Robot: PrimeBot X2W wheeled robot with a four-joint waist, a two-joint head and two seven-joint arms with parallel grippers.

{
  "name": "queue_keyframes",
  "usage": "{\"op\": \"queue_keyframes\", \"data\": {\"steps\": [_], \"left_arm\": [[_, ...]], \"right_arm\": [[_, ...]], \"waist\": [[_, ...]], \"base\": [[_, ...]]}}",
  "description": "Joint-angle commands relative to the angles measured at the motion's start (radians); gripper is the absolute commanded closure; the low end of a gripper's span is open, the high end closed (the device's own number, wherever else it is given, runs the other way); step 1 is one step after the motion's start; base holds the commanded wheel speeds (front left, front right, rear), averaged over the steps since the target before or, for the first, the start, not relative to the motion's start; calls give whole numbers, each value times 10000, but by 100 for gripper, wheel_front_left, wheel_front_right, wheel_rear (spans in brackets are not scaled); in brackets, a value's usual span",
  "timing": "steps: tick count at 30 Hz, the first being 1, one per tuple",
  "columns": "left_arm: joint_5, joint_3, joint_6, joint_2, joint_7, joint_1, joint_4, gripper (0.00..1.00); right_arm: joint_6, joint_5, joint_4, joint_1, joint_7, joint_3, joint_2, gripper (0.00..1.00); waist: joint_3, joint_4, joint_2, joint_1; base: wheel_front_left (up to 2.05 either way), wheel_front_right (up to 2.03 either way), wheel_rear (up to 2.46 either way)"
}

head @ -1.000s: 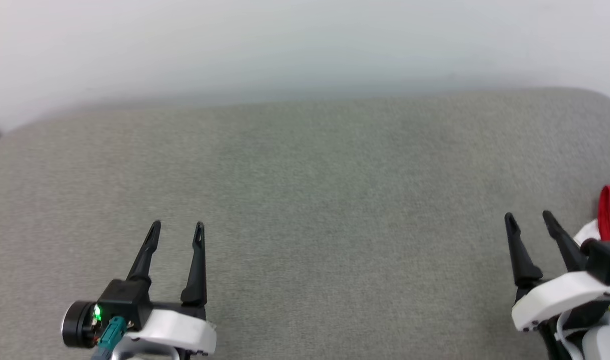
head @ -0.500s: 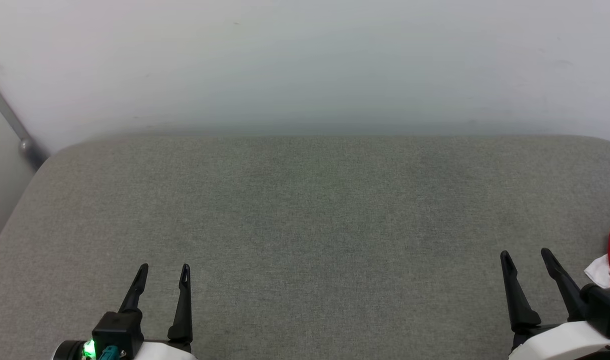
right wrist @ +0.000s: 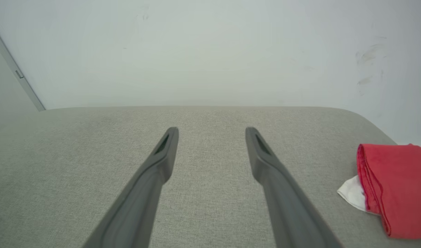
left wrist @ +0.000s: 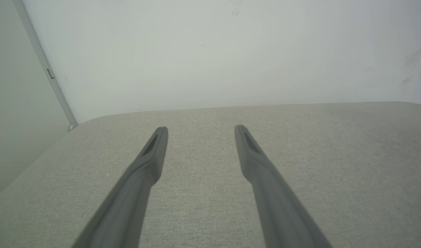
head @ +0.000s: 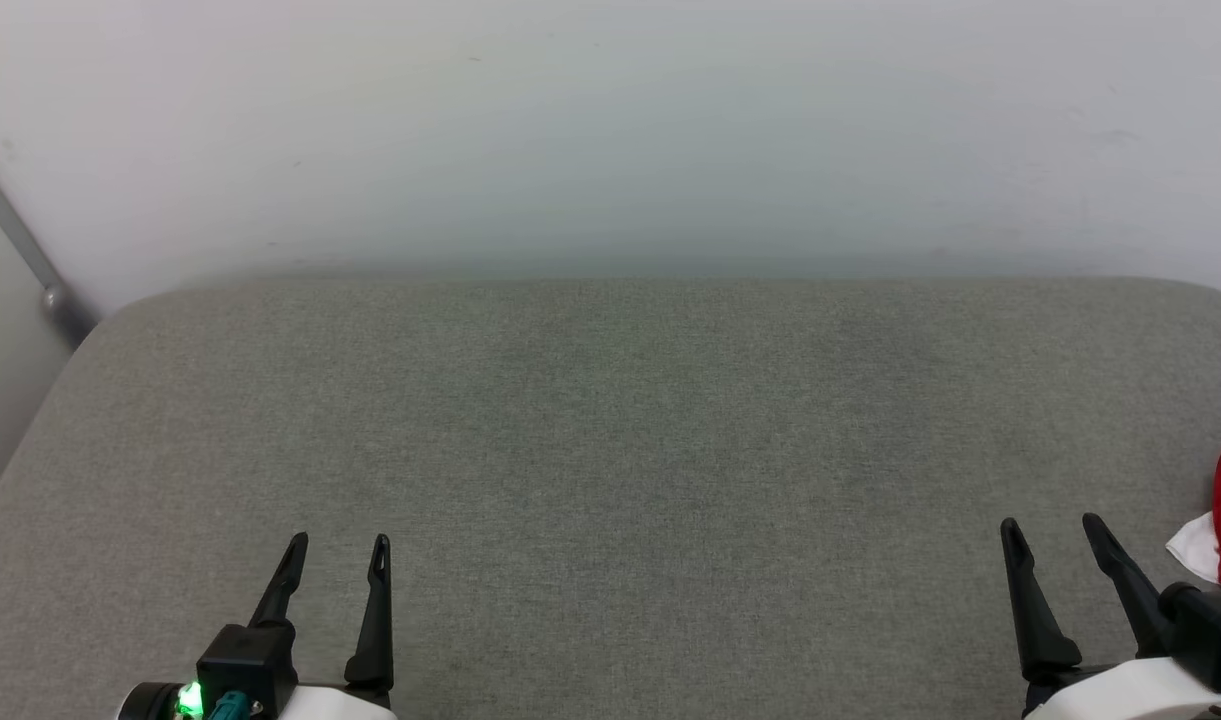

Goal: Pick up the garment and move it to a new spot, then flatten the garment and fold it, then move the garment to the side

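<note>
The garment point(right wrist: 393, 186) lies folded in a neat red stack at the right edge of the grey cushion point(head: 610, 430), with a bit of white sleeve poking out. It sits just to the right of the right gripper point(head: 1051, 523) and does not touch it. The right gripper and the left gripper point(head: 340, 541) both have their fingers spread wide and hold nothing. The last step, moving it to the side, looks done. Next, the arms likely only need to keep clear of it.
</note>
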Motion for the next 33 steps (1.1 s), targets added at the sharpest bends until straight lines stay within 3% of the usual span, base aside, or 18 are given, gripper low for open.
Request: {"op": "queue_keyframes", "data": {"steps": [1,9,10,13,33], "left_arm": [[38,-11,-51,-52,-45,-84,23,0],[55,59,-161,-110,-44,-138,159,0],[16,34,-162,-125,1,-36,137,100],[-74,-24,-177,-250,52,111,343,100],[-3368,952,-1026,-846,882,-370,741,100]], "right_arm": [[-8,-36,-36,101,17,14,56,0],[-8,-20,-72,101,22,62,64,0],[0,-3,-8,2,49,52,19,100],[2,66,258,21,50,75,21,100],[0,4001,1216,-716,96,108,-92,100]], "waist": [[2,-8,0,0],[16,-41,0,0],[16,-42,0,0],[19,-45,0,1],[99,-74,0,1]], "base": [[0,0,0],[0,0,0],[0,0,0],[0,0,0],[0,0,0]]}}
